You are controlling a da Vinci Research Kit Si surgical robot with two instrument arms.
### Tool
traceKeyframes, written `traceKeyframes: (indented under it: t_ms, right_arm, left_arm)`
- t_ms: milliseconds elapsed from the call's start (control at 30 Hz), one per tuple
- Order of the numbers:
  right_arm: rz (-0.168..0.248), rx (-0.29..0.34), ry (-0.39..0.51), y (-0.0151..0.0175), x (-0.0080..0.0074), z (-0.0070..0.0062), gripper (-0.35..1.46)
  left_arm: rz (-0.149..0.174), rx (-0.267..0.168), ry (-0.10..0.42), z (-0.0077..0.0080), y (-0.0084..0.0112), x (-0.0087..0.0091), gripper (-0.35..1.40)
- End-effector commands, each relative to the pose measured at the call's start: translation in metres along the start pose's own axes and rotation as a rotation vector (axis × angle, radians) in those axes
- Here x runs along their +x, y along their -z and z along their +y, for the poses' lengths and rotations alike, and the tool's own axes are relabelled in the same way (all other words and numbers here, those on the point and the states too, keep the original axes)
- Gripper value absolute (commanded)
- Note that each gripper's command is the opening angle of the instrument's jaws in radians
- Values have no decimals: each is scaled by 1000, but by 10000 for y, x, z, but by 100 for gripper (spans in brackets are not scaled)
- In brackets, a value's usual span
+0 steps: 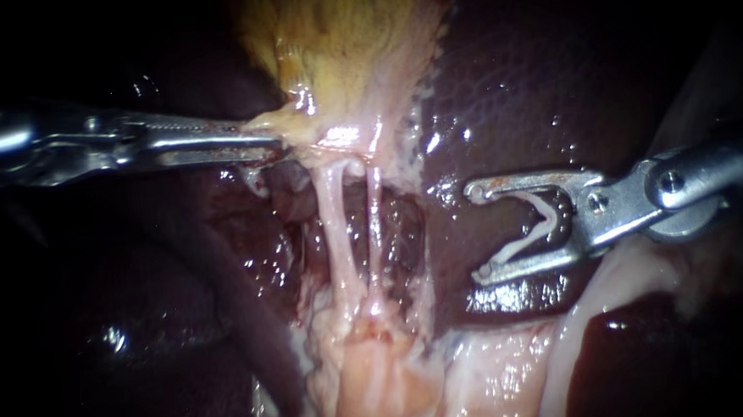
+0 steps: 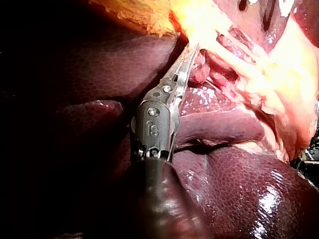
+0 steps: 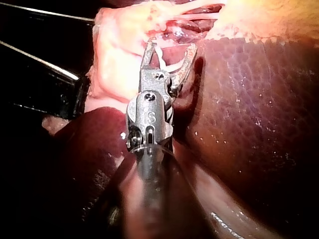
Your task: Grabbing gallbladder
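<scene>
My left instrument [image 1: 273, 144] reaches in level from the left of the gallbladder [image 1: 337, 40]. Its jaws are closed on the gallbladder's lower edge, pinching a fold of yellowish tissue at the neck. My left wrist camera agrees: the two jaws lie together with their tips buried in the yellow tissue. The gallbladder itself sits in the upper middle of my endoscope view, yellow and narrowing downward to that pinched neck. Directly below the gallbladder, two thin pale tubes run down from the neck side by side. The first tube [image 1: 336, 236] lies nearer my left instrument and the second tube [image 1: 375, 234] is just beside it, with a dark gap between them. Both end in a mound of pale fatty tissue [image 1: 372, 378] well below the gallbladder. To the right of the gallbladder, touching its edge, is the dark, glossy liver [image 1: 551, 80]. Farther right and lower than the gallbladder, my right instrument [image 1: 477, 233] comes in over the liver, its tips pointing toward the tubes but apart from them. Its jaws stand wide apart around a white clip [image 1: 550, 212], one leg of the clip against each jaw, so this instrument is holding the clip.
</scene>
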State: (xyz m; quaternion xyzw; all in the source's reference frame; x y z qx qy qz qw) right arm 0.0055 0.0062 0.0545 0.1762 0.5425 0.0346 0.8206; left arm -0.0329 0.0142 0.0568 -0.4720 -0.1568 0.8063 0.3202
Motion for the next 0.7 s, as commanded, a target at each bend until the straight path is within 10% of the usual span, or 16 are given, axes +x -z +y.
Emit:
traceKeyframes:
  t_ms: [33, 333, 700]
  right_arm:
    - [0, 0, 0, 0, 0, 0, 50]
    - [0, 0, 0, 0, 0, 1, 50]
    - [0, -1, 0, 0, 0, 1, 50]
  left_arm:
    - [-3, 1, 3, 1, 7, 6, -35]
    - [28, 13, 39, 12, 51, 43, -35]
    - [30, 26, 44, 15, 51, 44, -35]
